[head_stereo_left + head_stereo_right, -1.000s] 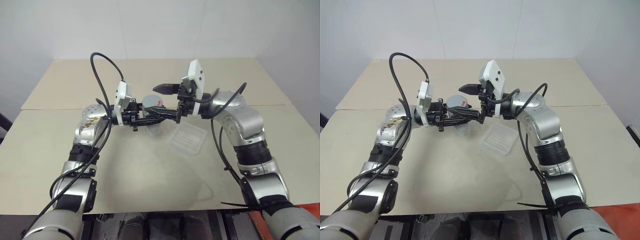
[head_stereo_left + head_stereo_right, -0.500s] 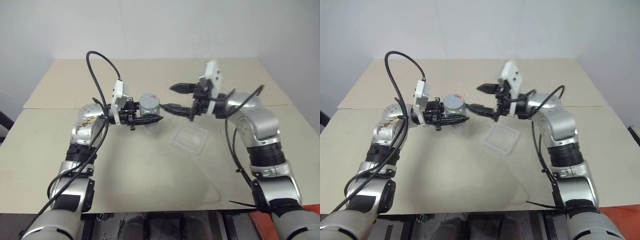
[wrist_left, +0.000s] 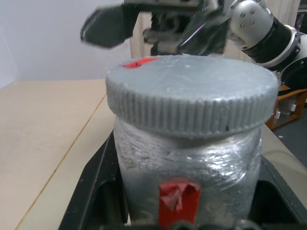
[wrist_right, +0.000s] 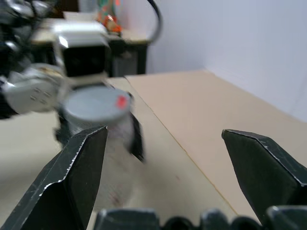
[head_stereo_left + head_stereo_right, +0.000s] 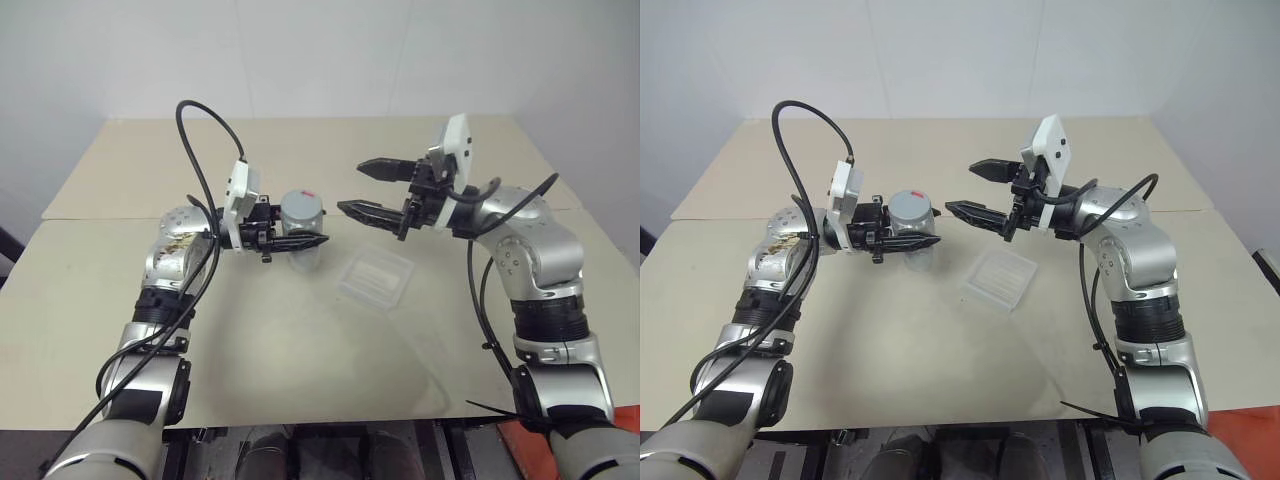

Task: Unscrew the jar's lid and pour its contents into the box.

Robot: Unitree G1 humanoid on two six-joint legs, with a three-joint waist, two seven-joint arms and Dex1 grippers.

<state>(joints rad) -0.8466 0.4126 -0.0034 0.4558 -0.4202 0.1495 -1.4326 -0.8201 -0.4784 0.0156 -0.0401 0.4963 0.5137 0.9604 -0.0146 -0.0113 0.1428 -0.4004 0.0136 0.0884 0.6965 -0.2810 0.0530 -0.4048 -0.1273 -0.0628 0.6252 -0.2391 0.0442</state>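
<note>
Left pincer [image 5: 300,241] is clamping the jar [image 5: 302,232]; right pincer [image 5: 365,189], gaping wide at its 3 o'clock, should be squaring onto the lid [image 5: 302,205] before twisting.

You are looking down on a pale beige counter [image 5: 300,350] that runs across most of the scene. A thin straight seam [image 5: 100,218] crosses it from left to right, splitting a far section from a near one. Behind the far edge rises a plain white wall [image 5: 320,50]. At the near right corner, beyond the counter's edge, you can see a patch of red-orange surface [image 5: 1240,440]. At the far left, past the counter's side, a dark object [image 5: 8,250] sits low against the wall; you cannot tell what it is. In the right wrist view, a dark table with colourful items [image 4: 108,21] stands in the background, too blurred to identify.
</note>
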